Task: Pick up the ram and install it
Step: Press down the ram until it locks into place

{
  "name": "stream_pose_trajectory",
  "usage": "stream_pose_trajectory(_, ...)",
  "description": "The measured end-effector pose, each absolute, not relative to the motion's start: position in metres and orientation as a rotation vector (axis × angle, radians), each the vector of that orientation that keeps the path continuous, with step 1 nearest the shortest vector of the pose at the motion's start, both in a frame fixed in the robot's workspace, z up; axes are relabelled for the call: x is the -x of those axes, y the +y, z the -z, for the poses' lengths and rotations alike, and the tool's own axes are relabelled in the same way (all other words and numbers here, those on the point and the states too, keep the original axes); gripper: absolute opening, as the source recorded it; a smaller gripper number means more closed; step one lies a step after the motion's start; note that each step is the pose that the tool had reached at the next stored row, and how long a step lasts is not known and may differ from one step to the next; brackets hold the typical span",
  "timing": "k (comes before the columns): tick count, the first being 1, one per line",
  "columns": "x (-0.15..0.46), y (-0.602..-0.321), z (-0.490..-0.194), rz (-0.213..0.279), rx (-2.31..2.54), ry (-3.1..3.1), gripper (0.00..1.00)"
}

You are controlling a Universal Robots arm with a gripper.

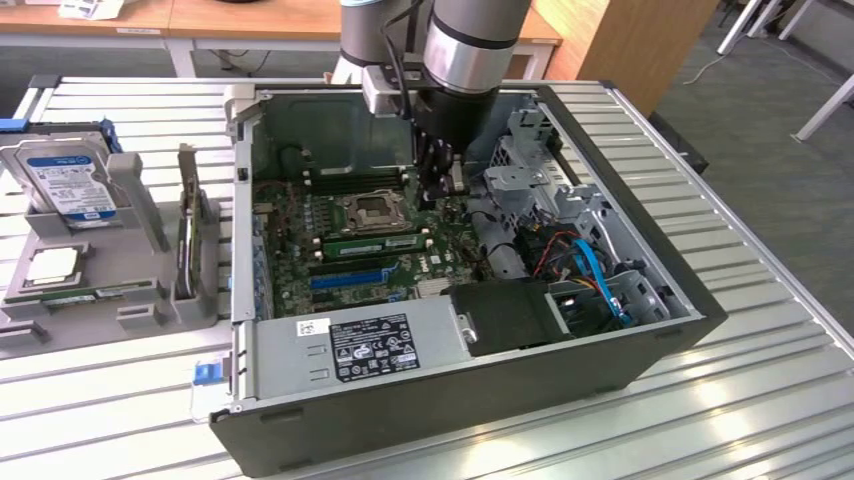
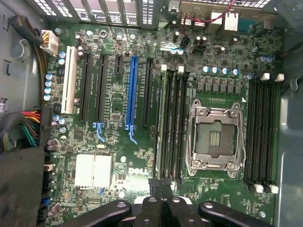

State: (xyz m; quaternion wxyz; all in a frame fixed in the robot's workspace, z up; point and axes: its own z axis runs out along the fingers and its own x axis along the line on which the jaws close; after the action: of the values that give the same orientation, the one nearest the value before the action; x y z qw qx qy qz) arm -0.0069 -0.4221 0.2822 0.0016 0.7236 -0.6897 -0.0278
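Gripper (image 2: 162, 185) nearest lens: fingers clenched together, nothing between them, so you're holding no part. Exterior view, L to R: hard drive (image 1: 63, 180) standing outside the PC case (image 1: 441, 410). Ram (image 1: 378, 243) on edge in the memory slots (image 2: 173, 127), just beside the empty CPU socket (image 1: 370, 210), long axis across the view. Gripper sits over the ram's right-hand end; contact w/ ram not confirmable.
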Motion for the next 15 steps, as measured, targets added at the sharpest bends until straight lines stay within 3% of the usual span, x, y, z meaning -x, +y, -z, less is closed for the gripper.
stream_pose_trajectory(15, 0.0069, -0.422, -0.2818, 0.087, -2.244, -2.193, 0.1)
